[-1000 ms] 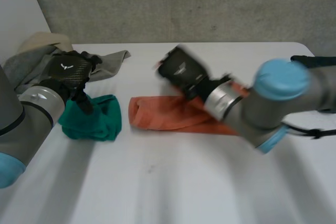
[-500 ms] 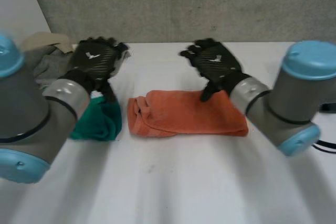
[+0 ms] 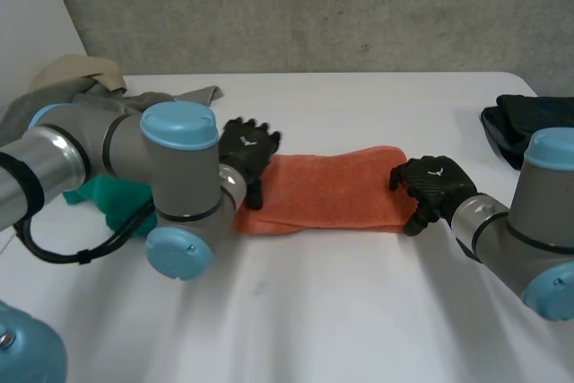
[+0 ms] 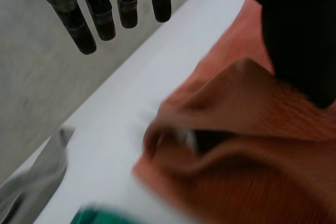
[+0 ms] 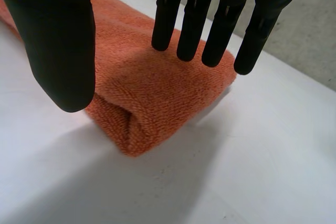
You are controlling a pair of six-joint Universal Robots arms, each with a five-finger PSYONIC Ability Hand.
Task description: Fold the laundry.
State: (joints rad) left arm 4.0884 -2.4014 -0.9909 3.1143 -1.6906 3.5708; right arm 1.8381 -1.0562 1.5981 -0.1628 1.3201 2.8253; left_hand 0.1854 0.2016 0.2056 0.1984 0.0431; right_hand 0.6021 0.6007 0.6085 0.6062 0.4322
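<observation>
Head view: orange towel [image 3: 323,187] is seen folded on the surface [image 3: 341,311], left hand [image 3: 247,152] at one end, right hand [image 3: 432,187] at the other.
Left wrist view: fingers [image 4: 79,22] are held straight, nothing gripped.
Right wrist view: fingers [image 5: 191,19] are partly curled over the towel end, nothing gripped.

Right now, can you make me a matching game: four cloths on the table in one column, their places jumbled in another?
1 orange towel
2 green cloth
3 grey garment
4 black cloth

A far left of the table
B between left hand and right hand
C table's right edge
D partly behind the left arm

Pairs: 1-B, 2-D, 3-A, 4-C
</observation>
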